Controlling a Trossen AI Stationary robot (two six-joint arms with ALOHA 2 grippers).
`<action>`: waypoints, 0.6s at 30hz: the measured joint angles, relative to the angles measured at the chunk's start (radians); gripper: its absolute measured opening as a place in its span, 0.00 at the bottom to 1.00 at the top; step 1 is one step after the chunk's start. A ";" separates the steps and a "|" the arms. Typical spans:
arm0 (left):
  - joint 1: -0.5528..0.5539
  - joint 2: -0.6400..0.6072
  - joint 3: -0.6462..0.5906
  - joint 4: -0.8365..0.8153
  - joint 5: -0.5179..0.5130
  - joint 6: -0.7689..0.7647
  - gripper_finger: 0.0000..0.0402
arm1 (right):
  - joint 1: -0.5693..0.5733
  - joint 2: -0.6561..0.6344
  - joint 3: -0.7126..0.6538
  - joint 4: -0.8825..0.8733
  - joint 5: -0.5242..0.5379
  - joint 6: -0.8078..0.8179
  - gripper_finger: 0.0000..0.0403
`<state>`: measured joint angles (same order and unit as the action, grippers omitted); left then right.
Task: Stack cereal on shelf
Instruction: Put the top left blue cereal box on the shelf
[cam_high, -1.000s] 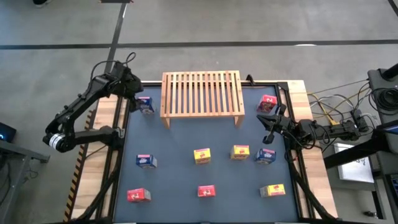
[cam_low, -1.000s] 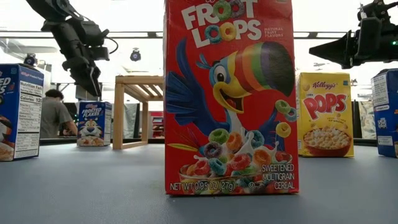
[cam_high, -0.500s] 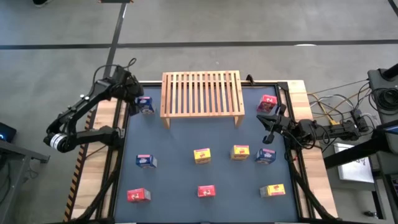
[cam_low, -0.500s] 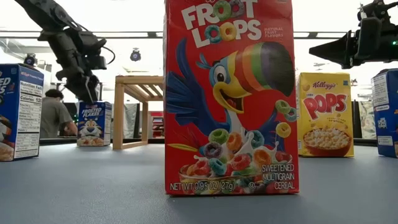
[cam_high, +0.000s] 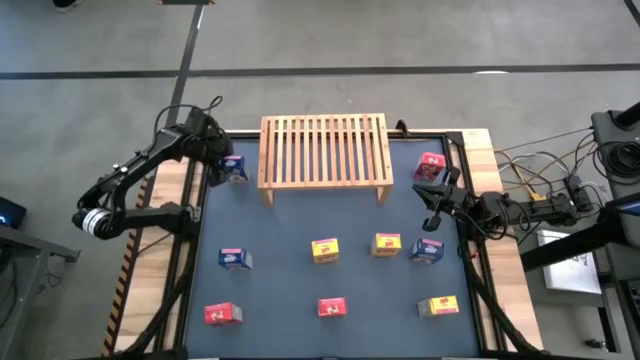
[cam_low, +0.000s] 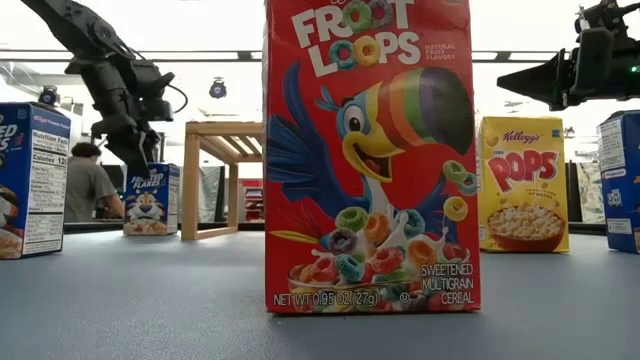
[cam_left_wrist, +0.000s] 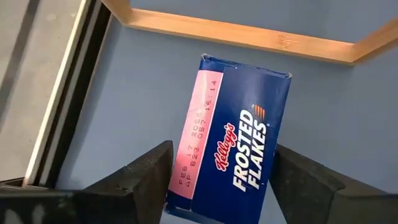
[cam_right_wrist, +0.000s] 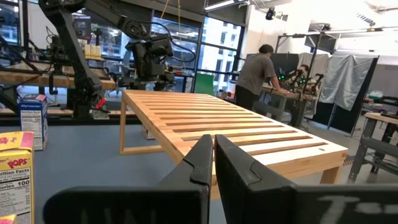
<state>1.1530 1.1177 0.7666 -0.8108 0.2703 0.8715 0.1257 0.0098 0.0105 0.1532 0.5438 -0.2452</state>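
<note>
Straddling a blue box (cam_left_wrist: 230, 155) at the high view's upper left, just left of the shelf (cam_high: 324, 150), the left gripper (cam_left_wrist: 217, 186) has fingers spread either side, not visibly pinching. Right gripper (cam_right_wrist: 213, 155) pressed together, right of frame.

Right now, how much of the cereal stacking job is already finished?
Nothing is done: the wooden shelf carries no boxes. In hand: the left gripper straddles the blue Frosted Flakes box beside the shelf, jaws not clamped. The right gripper waits shut. Left: all nine visible boxes, such as the Froot Loops box.
</note>
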 joint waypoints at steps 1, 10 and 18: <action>0.000 0.004 0.003 0.000 0.000 0.000 0.54 | 0.000 0.000 0.000 0.000 0.000 0.000 0.02; 0.002 0.011 0.061 -0.002 -0.003 -0.001 0.42 | 0.000 0.000 0.000 0.000 0.000 0.001 0.02; 0.002 0.009 0.154 -0.076 -0.003 -0.016 0.40 | 0.000 0.000 0.000 0.000 0.000 0.000 0.02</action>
<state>1.1545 1.1271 0.9204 -0.8873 0.2672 0.8551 0.1257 0.0097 0.0105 0.1535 0.5434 -0.2451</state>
